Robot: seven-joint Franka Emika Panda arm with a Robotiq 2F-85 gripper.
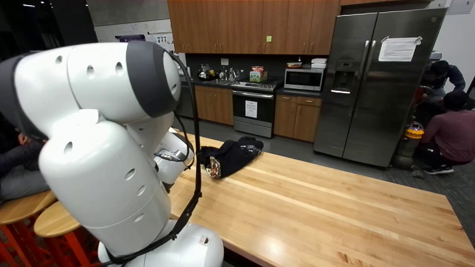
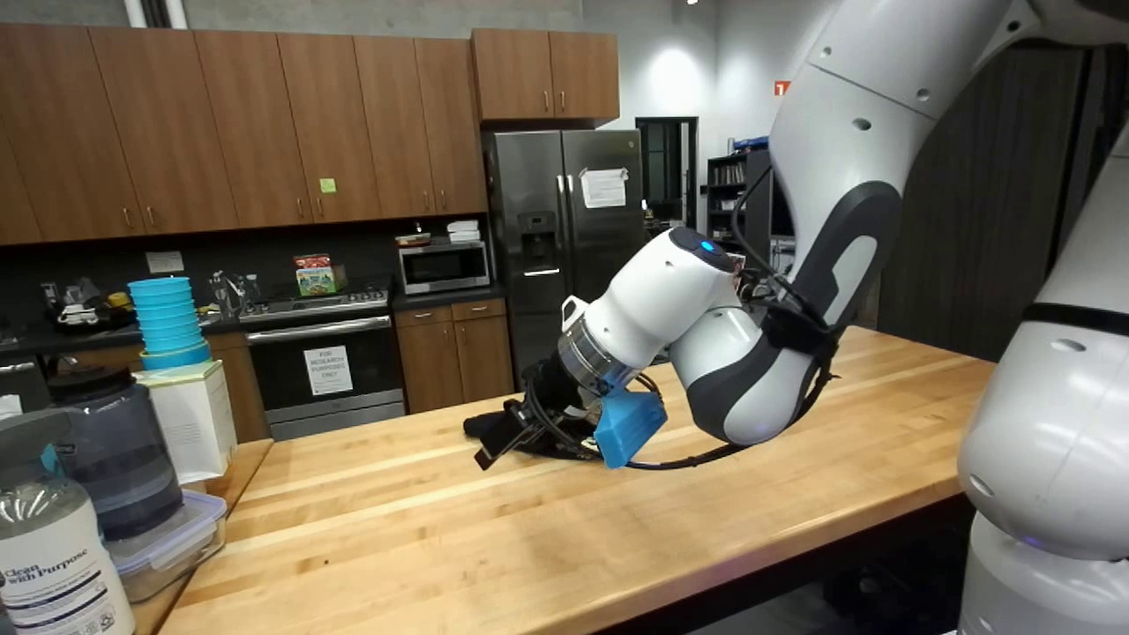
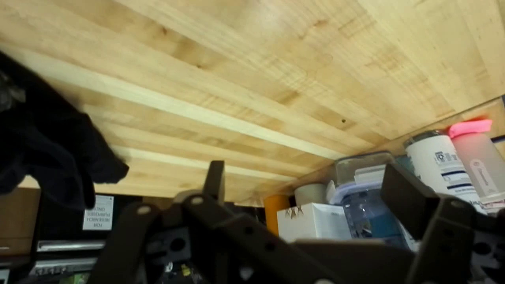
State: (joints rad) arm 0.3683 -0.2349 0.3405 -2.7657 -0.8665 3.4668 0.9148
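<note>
My gripper (image 3: 308,182) stands open in the wrist view, its two dark fingers far apart with nothing between them. In an exterior view the gripper (image 2: 501,444) hangs tilted down over the wooden table, in front of a dark cloth (image 2: 477,426). That black cloth (image 3: 51,146) covers part of the left side of the wrist view, apart from the fingers. A crumpled dark heap, the cloth (image 1: 235,157) lies near the far table edge, with a colourful printed piece (image 1: 214,167) at its near side and something shiny and clear (image 1: 250,148) on top. There the arm hides the gripper.
At one end of the wooden table (image 2: 423,538) stand a labelled bottle (image 2: 57,556), a lidded plastic box (image 2: 168,538), a dark jar (image 2: 119,450) and a white carton (image 2: 190,419) under stacked blue containers (image 2: 168,322). A black cable (image 1: 196,148) hangs along the arm.
</note>
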